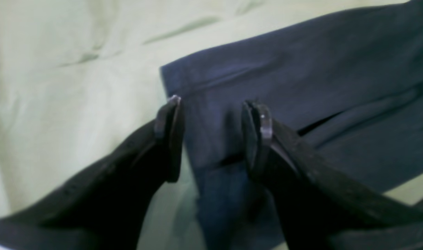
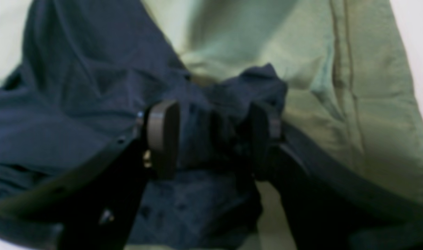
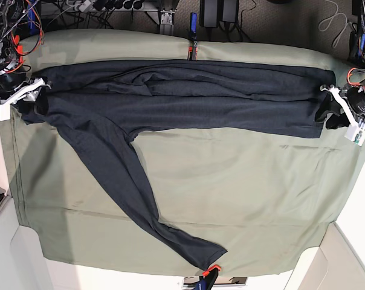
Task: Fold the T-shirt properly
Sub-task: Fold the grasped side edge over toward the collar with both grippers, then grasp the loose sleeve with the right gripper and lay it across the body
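The dark navy T-shirt [image 3: 188,99] lies stretched in a long band across the far side of the olive-green table cover [image 3: 249,193]. One long sleeve [image 3: 134,193] runs diagonally down to the near edge. My left gripper [image 3: 329,107] is at the shirt's right end. In the left wrist view it [image 1: 213,118] is open, its fingers straddling the hemmed corner [image 1: 183,80] of the cloth. My right gripper [image 3: 38,90] is at the shirt's left end. In the right wrist view it [image 2: 211,128] is open, with bunched navy cloth [image 2: 232,90] between the fingers.
Cables and gear [image 3: 80,6] line the back edge of the table. Orange clips sit at the back middle [image 3: 193,51] and front middle [image 3: 211,270]. The cover's stitched edge [image 2: 343,52] and a pale surface beyond it lie right of my right gripper in the right wrist view.
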`<state>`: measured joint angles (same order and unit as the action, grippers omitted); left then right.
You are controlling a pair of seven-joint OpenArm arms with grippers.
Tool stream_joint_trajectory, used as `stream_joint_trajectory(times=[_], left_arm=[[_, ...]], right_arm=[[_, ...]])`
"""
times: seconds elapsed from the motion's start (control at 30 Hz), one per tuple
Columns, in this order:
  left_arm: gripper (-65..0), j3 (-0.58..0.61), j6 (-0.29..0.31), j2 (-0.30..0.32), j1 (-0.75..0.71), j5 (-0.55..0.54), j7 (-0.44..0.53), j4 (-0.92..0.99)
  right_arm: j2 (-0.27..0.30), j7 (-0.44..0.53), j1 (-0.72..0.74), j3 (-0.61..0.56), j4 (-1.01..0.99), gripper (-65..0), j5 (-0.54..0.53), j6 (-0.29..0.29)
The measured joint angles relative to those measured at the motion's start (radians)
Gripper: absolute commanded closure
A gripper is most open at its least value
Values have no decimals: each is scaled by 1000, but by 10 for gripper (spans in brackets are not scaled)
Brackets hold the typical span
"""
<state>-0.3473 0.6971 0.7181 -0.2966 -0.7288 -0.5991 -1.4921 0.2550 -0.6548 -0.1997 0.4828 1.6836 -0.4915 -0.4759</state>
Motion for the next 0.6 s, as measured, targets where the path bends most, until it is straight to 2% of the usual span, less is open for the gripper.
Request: stream_joint_trajectory(times=[0.23,0.37,0.47,0.6], left_arm=[[-296,0,0,0,0,-8,0,0],[-296,0,0,0,0,-10,0,0],[-296,0,0,0,1,-10,1,0],[-296,0,0,0,1,-10,1,0]], right_arm=[[-12,0,122,2,1,-319,-105,3],[-69,-16,240,-29,1,-319,-115,-14],[-107,-23,305,-152,1,-319,1,-8],[-150,29,367,-369,-47,-319,217,78]])
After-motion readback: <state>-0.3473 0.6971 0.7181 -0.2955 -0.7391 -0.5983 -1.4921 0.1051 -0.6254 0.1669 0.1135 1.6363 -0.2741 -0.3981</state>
